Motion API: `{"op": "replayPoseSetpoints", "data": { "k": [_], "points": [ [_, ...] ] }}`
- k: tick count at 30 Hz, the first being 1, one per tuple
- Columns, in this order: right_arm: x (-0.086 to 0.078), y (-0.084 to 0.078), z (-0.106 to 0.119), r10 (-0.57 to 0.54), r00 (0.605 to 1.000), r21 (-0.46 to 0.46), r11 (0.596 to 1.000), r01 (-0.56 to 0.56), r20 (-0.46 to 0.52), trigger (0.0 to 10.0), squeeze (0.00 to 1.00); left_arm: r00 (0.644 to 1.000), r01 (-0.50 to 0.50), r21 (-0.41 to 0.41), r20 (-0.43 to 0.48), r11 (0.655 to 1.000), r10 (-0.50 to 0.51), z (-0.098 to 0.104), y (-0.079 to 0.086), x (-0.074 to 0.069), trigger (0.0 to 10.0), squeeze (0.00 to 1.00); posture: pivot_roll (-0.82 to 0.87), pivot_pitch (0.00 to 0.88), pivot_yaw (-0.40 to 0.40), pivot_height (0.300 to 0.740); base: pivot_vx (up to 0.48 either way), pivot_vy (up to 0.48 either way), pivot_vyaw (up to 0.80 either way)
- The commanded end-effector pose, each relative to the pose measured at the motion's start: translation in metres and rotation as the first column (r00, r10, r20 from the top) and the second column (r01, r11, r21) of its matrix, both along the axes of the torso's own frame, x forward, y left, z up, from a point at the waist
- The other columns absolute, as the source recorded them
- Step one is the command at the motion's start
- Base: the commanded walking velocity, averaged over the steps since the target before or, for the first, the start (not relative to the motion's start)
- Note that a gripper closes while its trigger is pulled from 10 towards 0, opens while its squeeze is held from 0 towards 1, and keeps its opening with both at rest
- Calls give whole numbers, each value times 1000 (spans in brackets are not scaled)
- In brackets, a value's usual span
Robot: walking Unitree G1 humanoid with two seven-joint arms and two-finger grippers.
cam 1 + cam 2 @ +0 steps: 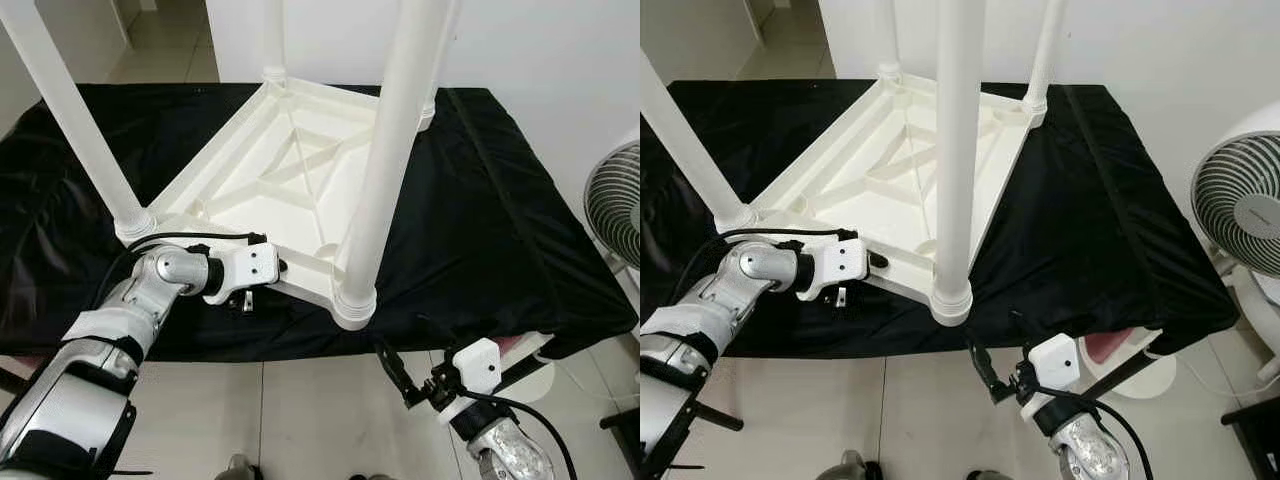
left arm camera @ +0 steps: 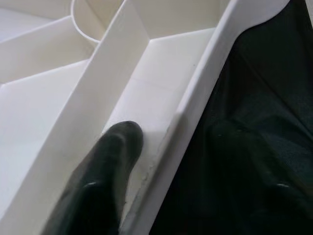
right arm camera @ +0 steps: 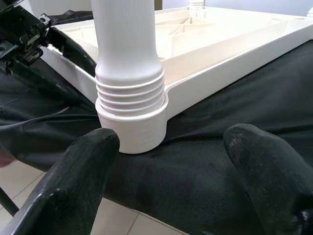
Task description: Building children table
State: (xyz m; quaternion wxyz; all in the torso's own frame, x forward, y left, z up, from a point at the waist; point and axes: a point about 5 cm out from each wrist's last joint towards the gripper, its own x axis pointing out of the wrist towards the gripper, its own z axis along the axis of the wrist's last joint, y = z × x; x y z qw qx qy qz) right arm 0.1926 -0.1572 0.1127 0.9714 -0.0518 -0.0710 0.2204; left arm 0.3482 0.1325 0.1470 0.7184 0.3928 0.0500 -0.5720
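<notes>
A white plastic children's table (image 1: 290, 165) lies upside down on a black cloth (image 1: 500, 200), with its legs standing up. The near right leg (image 1: 385, 160) sits in its ribbed corner socket (image 3: 129, 98). My left gripper (image 1: 270, 282) is open at the table's near rim (image 2: 195, 93). One finger (image 2: 115, 156) is inside the ribbed underside and the other lies outside over the cloth. My right gripper (image 1: 392, 365) is held open just in front of the cloth's front edge, pointing at that socket from a short way off, with nothing between its fingers (image 3: 83, 166).
A white fan (image 1: 615, 200) stands on the right, beside the cloth-covered surface. Tiled floor (image 1: 300, 410) lies in front of it. A pink object (image 1: 1105, 345) shows under the cloth's front right corner. A white wall is behind.
</notes>
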Motion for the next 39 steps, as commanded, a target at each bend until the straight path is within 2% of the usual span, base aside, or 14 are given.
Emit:
{"op": "replayPoseSetpoints", "data": {
  "k": [1,29,30,33,34,35,36,37,39],
  "points": [
    [-2,-1,1,-5,1000,-13,1000,6,8,10000,0,1000,10,24,-13,1000,-10,-1,3,0,0,0,18,112,54,740,0,0,0],
    [4,-5,3,-21,999,-36,999,22,24,10000,0,998,44,-7,-47,999,-44,-6,10,-3,0,0,23,116,41,740,0,0,0],
    [5,-6,3,-27,999,-29,999,27,21,10000,0,998,27,-25,-54,999,-29,-7,9,-3,10000,0,24,114,39,740,0,0,0],
    [6,-6,3,-31,999,-25,999,31,19,10000,0,998,15,-37,-59,999,-17,-8,7,-3,10000,0,24,114,39,740,0,0,0],
    [7,-7,3,-35,999,-22,999,36,18,10000,0,998,23,-77,-59,997,-27,-7,4,-4,10000,0,24,112,37,740,0,0,0],
    [8,-7,3,-37,999,-21,999,37,20,10000,0,997,9,-140,-79,990,-20,-4,1,-3,10000,561,25,110,35,740,0,0,0],
    [8,-7,3,-37,999,-21,999,37,20,10000,0,997,9,-140,-79,990,-20,-4,1,-3,10000,561,25,110,35,740,0,0,0],
    [9,-7,4,-37,999,-18,999,37,21,10000,0,995,14,-177,-98,984,-32,-3,-1,-4,10000,1000,26,108,32,740,0,0,0],
    [9,-7,4,-37,999,-17,999,37,21,10000,0,993,18,-199,-112,980,-41,-2,-2,-5,10000,1000,26,108,32,740,0,0,0]
  ]
}}
